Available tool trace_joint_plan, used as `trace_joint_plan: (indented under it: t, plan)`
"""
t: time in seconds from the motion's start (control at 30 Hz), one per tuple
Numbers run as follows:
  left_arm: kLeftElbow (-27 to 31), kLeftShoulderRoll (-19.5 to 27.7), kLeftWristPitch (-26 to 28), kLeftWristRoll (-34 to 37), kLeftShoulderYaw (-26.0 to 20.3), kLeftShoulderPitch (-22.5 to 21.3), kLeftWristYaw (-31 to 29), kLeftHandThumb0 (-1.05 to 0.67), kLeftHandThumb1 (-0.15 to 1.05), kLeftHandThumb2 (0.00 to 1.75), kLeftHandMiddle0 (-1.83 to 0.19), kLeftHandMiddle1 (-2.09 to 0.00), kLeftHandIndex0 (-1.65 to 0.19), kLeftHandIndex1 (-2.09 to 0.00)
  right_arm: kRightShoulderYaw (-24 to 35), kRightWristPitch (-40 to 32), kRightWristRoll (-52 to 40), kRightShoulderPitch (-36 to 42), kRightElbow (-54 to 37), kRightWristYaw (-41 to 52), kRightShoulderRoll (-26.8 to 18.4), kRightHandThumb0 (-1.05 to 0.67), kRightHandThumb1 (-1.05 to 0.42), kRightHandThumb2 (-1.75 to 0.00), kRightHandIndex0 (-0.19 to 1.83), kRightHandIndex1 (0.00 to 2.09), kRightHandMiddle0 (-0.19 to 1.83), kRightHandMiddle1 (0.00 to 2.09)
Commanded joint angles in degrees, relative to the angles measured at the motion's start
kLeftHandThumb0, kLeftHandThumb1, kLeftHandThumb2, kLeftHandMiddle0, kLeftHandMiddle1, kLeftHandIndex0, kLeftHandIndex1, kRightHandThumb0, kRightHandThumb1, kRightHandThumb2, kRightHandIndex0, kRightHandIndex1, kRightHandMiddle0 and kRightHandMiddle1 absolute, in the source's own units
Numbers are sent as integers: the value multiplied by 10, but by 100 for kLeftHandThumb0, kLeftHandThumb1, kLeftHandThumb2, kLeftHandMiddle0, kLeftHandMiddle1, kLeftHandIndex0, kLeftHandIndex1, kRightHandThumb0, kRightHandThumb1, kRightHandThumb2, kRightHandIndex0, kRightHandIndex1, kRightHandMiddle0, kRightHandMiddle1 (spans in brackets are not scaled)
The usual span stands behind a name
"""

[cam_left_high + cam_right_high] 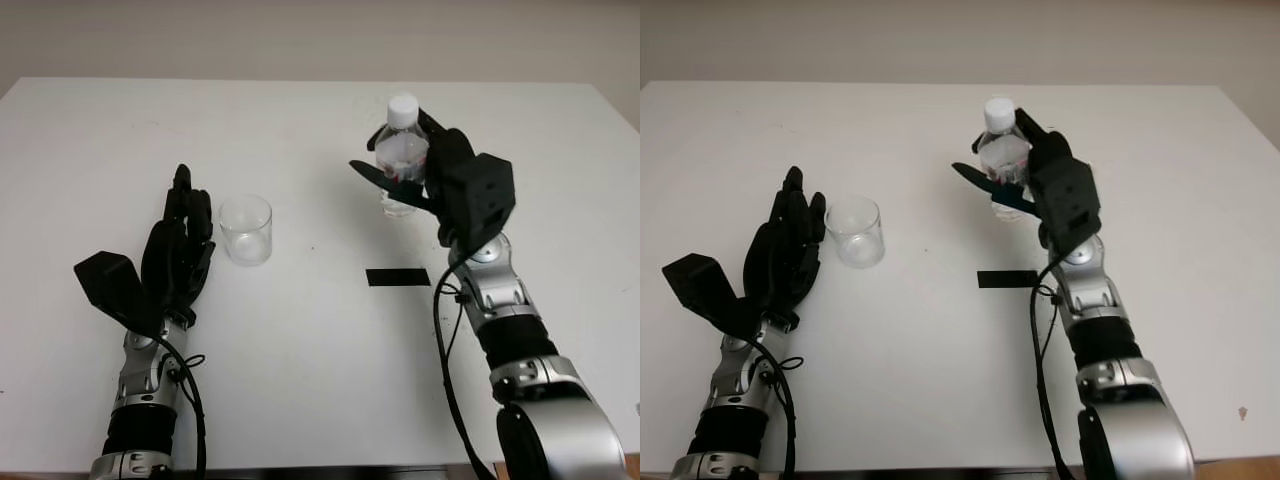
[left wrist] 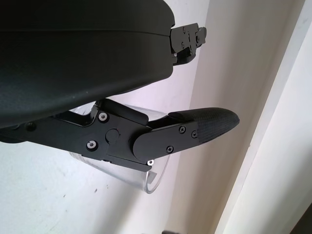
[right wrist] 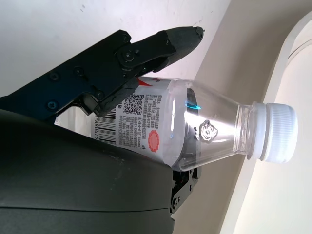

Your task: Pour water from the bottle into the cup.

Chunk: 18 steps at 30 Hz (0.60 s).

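A clear plastic bottle (image 1: pixel 402 150) with a white cap and a red-and-white label stands upright in my right hand (image 1: pixel 432 178), right of the table's middle. The hand's fingers are shut around its body, and the cap (image 3: pixel 276 131) is on. The bottle's base is clear of the table. An empty clear cup (image 1: pixel 246 229) stands on the white table (image 1: pixel 300 350) left of centre. My left hand (image 1: pixel 188 225) is open just to the left of the cup, fingers pointing away from me, holding nothing. The cup's rim (image 2: pixel 155 178) shows behind the left hand's fingers.
A short black strip (image 1: pixel 397 277) lies flat on the table between the cup and my right forearm. The table's far edge meets a pale wall at the back.
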<state>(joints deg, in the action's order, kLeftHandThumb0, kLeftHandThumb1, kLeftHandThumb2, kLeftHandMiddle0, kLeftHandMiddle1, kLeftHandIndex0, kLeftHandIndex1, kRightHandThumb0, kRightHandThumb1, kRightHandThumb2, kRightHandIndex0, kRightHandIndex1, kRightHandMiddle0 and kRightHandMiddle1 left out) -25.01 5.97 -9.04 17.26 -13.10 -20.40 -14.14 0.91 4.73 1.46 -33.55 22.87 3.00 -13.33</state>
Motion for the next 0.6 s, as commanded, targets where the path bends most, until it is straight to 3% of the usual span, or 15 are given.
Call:
trace_joint_plan:
  t: [0.0, 0.2, 0.57]
  plan:
    - [-3, 2, 4, 1, -2, 3, -3, -68, 105, 61, 15, -5, 17, -5, 11, -26, -21, 19, -59, 17, 0, -38, -105, -36, 132, 209, 92, 209]
    - [2, 4, 4, 1, -3, 6, -5, -67, 105, 62, 15, -5, 17, -5, 26, -156, -70, 73, -184, 31, 18, -41, -105, -37, 135, 209, 86, 209]
    - [18, 9, 16, -1, -2, 14, -4, -70, 105, 62, 15, -6, 16, -5, 25, -188, -72, 101, -206, 35, 29, -39, -105, -38, 151, 209, 106, 209]
